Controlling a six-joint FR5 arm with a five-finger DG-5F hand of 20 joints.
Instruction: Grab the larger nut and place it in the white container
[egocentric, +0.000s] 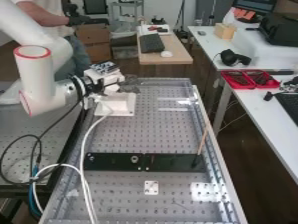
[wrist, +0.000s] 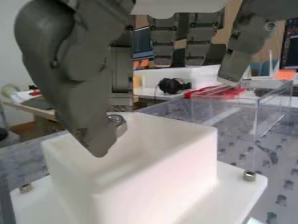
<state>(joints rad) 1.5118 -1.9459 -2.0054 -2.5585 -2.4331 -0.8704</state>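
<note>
The hand (egocentric: 128, 84) is at the far end of the bench in the high view, just above the white container (egocentric: 124, 106). In the wrist view the hand (wrist: 73, 75) has its thumb and a finger pinching the larger nut (wrist: 118, 120). This nut hangs over the open top of the white container (wrist: 159, 175), close to the container's rim. The container stands upright on a flat white base. On the black bar (egocentric: 174, 162) in the high view, the bearing (egocentric: 134, 159) stands by itself just left of the bar's middle.
A thin wooden stick (egocentric: 202, 141) rises from the bar's right end. Clear plastic walls (wrist: 229, 112) stand beside the container. White cables (egocentric: 83, 150) run down the bench's left side. A small white plate (egocentric: 151, 187) lies nearer than the bar. Red trays (egocentric: 249, 79) sit on the right table.
</note>
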